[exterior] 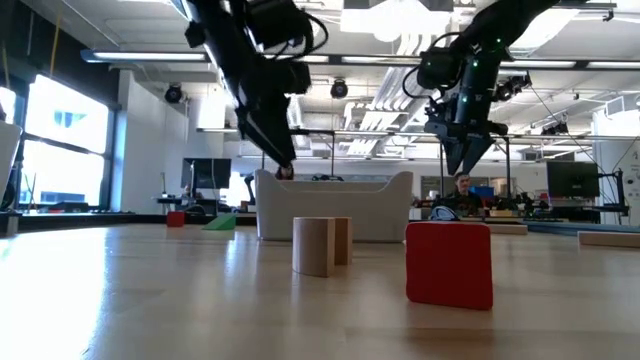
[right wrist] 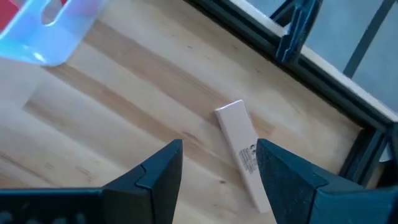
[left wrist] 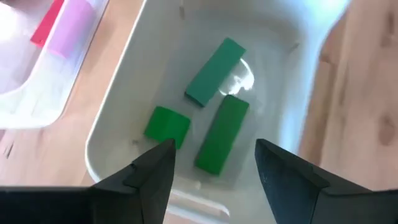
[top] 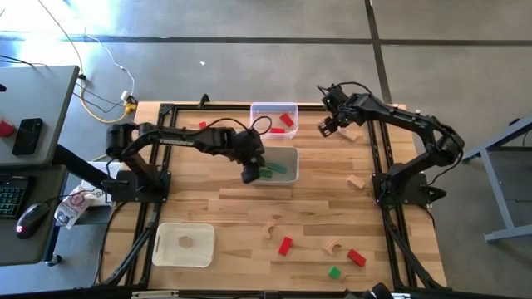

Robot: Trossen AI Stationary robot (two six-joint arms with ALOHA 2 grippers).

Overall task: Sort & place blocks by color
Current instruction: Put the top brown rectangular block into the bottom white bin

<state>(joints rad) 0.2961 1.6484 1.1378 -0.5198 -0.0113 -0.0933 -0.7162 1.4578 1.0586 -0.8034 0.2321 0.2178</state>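
The left pincer (top: 252, 174) is hanging over the white tray (top: 290, 152) in the middle of the desk (top: 233, 208), its fingers spread apart with nothing between them. Inside that tray three green blocks are lying: a long bar (left wrist: 214, 72) set on a slant, a second bar (left wrist: 222, 134) just beside it, and a short chunk (left wrist: 166, 126) near the tray's wall.

The right pincer (top: 329, 126) is hovering above the far right part of the desk, also spread and holding nothing. Under it a plain wood bar (right wrist: 244, 152) is lying flat on the desk, close to the black frame rail (right wrist: 323, 81).

I am counting three trays in all: the white one with the greens, a clear tray (top: 273, 110) just behind it holding two red blocks (top: 287, 120), and a second white tray (top: 184, 246) at the near left corner holding one wood block (top: 184, 242).

Loose on the desk I am seeing three red blocks: one by the far left edge (top: 202, 125), one near the front middle (top: 285, 245), one at the front right (top: 356, 257). One green block (top: 334, 272) is sitting at the front edge. Besides the bar, three more wood pieces are lying loose: one to the right of the middle (top: 357, 181), one near the front middle (top: 272, 227), one beside the front red block (top: 333, 247).
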